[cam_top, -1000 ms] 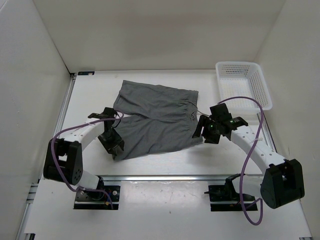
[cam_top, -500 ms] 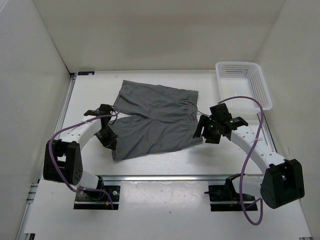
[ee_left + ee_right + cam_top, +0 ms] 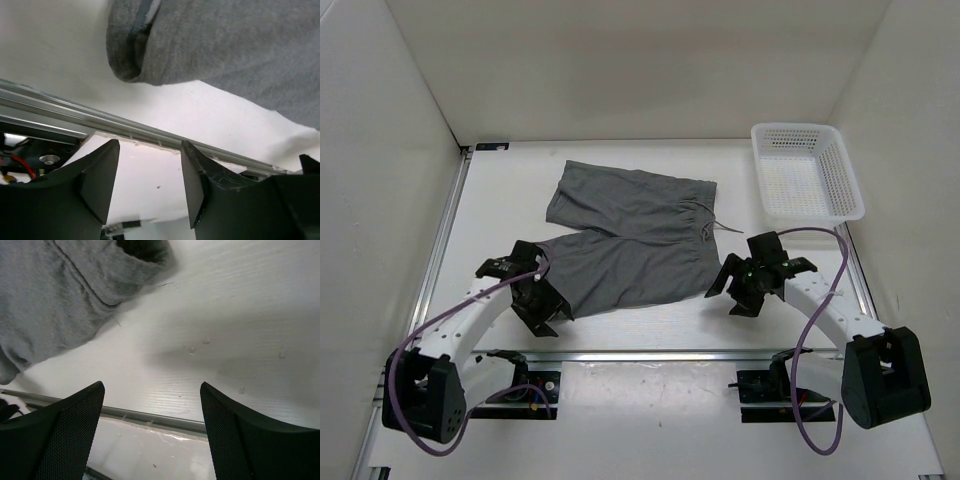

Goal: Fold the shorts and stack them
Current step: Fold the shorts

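The grey shorts (image 3: pixel 630 232) lie spread flat on the white table, waistband to the right with a thin drawstring trailing out. My left gripper (image 3: pixel 542 312) is open and empty, just off the near left leg hem; that hem corner shows in the left wrist view (image 3: pixel 131 55). My right gripper (image 3: pixel 742 296) is open and empty, above the table just right of the near waistband corner. That corner shows in the right wrist view (image 3: pixel 75 295).
A white mesh basket (image 3: pixel 807 170) stands at the back right. The metal rail of the table's near edge (image 3: pixel 640 353) runs just below both grippers, and also shows in the left wrist view (image 3: pixel 90 125). White walls enclose the table on three sides.
Both grippers have pulled back toward the near edge, off the shorts. The left one moved down past the leg hem; the right one moved down and away from the waistband.
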Motion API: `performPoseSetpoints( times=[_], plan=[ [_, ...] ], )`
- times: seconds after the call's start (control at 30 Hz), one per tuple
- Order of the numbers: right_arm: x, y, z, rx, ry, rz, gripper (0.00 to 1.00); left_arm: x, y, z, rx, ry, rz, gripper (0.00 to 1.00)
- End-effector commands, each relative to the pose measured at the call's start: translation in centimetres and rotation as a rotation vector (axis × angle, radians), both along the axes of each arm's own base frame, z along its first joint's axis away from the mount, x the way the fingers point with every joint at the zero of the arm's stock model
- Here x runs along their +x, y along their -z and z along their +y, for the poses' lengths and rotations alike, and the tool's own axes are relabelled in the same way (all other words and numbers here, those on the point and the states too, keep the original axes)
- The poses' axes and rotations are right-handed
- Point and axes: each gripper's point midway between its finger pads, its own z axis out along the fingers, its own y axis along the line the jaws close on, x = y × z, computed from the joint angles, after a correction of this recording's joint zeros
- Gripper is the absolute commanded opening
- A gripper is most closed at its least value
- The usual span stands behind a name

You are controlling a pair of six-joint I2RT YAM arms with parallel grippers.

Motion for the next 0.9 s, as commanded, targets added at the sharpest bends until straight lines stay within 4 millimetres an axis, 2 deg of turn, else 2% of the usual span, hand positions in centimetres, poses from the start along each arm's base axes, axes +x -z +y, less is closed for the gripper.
performPoseSetpoints(
  times=[0.0, 0.13, 0.2, 0.33, 0.4, 0.5, 0.6, 0.63, 0.7, 0.87],
  plan=[
    [1.7, -1.4, 1.4, 0.097, 0.025, -0.051, 0.82, 0.5, 0.5, -1.5, -0.065, -0.007, 0.019, 0.63],
    [2.0, -1.8, 1.1, 0.091, 0.020, -0.059, 0.82, 1.6, 1.7, -0.9, -0.006, 0.026, 0.041, 0.61],
    [2.0, -1.8, 1.1, 0.091, 0.020, -0.059, 0.82, 1.8, 3.0, 0.4, 0.074, 0.009, 0.082, 0.60],
    [1.8, -1.8, 0.6, 0.072, 0.017, -0.052, 0.82, 3.2, 3.8, 3.0, 0.164, -0.053, 0.085, 0.60],
    [2.0, -2.0, 0.4, 0.074, 0.028, -0.063, 0.82, 3.6, 4.2, 4.1, 0.203, -0.067, 0.082, 0.57],
    [1.9, -1.8, 0.3, 0.081, 0.036, -0.051, 0.82, 4.5, 4.5, 4.3, 0.213, -0.079, 0.081, 0.45],
    [2.1, -1.5, 0.2, 0.098, 0.047, -0.047, 0.82, 5.2, 4.8, 4.4, 0.224, -0.079, 0.091, 0.39],
    [1.8, -1.1, 0.2, 0.113, 0.051, -0.027, 0.82, 5.5, 4.7, 4.4, 0.224, -0.079, 0.090, 0.33],
    [2.3, -1.1, 0.4, 0.139, 0.058, -0.035, 0.82, 6.0, 4.8, 4.5, 0.234, -0.080, 0.084, 0.28],
    [3.3, 0.1, 1.2, 0.178, 0.083, -0.010, 0.82, 5.7, 5.4, 4.7, 0.251, -0.069, 0.111, 0.13]
  ],
)
